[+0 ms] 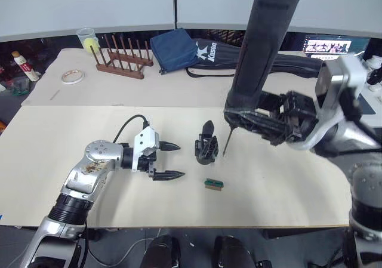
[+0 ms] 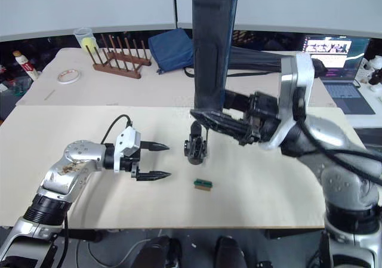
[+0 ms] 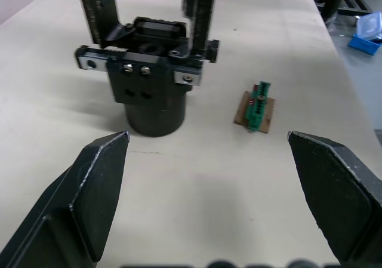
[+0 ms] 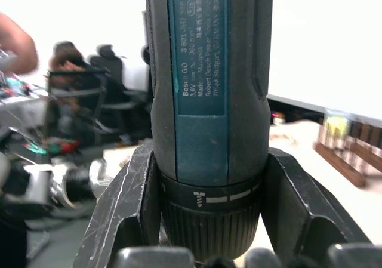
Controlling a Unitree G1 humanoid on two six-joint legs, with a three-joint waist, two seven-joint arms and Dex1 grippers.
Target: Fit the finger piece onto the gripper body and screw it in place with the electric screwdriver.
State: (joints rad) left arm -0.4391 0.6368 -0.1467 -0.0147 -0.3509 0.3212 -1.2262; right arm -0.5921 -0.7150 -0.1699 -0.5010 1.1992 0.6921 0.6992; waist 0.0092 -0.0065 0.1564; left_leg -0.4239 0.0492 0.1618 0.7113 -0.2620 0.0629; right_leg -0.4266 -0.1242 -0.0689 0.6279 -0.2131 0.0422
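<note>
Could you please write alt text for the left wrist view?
The open left claw faces the gripper body standing upright on the table, with a small green block lying beside it.

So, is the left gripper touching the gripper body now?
Apart. In the left wrist view, bare table lies between the open left gripper and the gripper body.

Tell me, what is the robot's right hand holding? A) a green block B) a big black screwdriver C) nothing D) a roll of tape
B: the right gripper is clamped around the electric screwdriver, held upright with its thin bit beside the gripper body on the table.
</note>
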